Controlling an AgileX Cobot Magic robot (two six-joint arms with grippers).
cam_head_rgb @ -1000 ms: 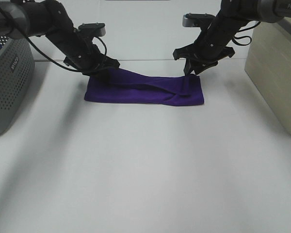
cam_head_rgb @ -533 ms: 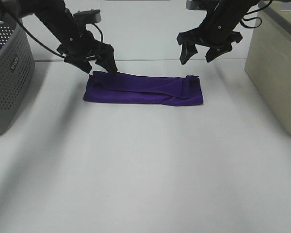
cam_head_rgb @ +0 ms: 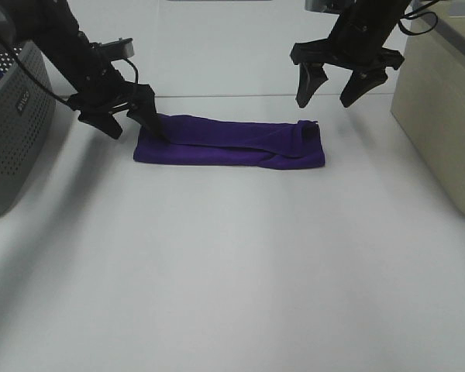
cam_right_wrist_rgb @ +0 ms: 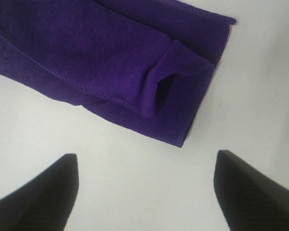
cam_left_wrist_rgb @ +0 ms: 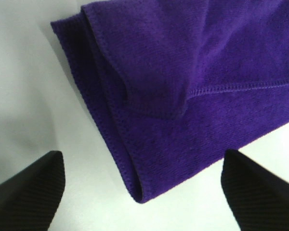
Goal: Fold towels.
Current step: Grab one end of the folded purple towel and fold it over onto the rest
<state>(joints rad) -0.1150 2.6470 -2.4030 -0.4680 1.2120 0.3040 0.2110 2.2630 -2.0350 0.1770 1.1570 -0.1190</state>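
The deep purple towel (cam_head_rgb: 229, 143) lies folded into a long flat band at the back of the white table. Its right end is bunched into a small loop (cam_right_wrist_rgb: 166, 89). My left gripper (cam_head_rgb: 132, 128) hangs open just off the towel's left end, holding nothing. In the left wrist view the towel (cam_left_wrist_rgb: 183, 86) shows layered hemmed edges, with the left gripper (cam_left_wrist_rgb: 144, 192) spread wide over its corner. My right gripper (cam_head_rgb: 324, 99) is open in the air above and behind the towel's right end. The right wrist view shows the towel (cam_right_wrist_rgb: 101, 62) lying free below the right gripper (cam_right_wrist_rgb: 144, 192).
A grey perforated basket (cam_head_rgb: 15, 132) stands at the left edge of the table. A beige box (cam_head_rgb: 442, 116) stands at the right edge. The white tabletop (cam_head_rgb: 232, 271) stretches in front of the towel.
Both grippers opened and let go of the towel's ends. The left one drew back to the left; the right one rose and shifted right. The towel settled flat.
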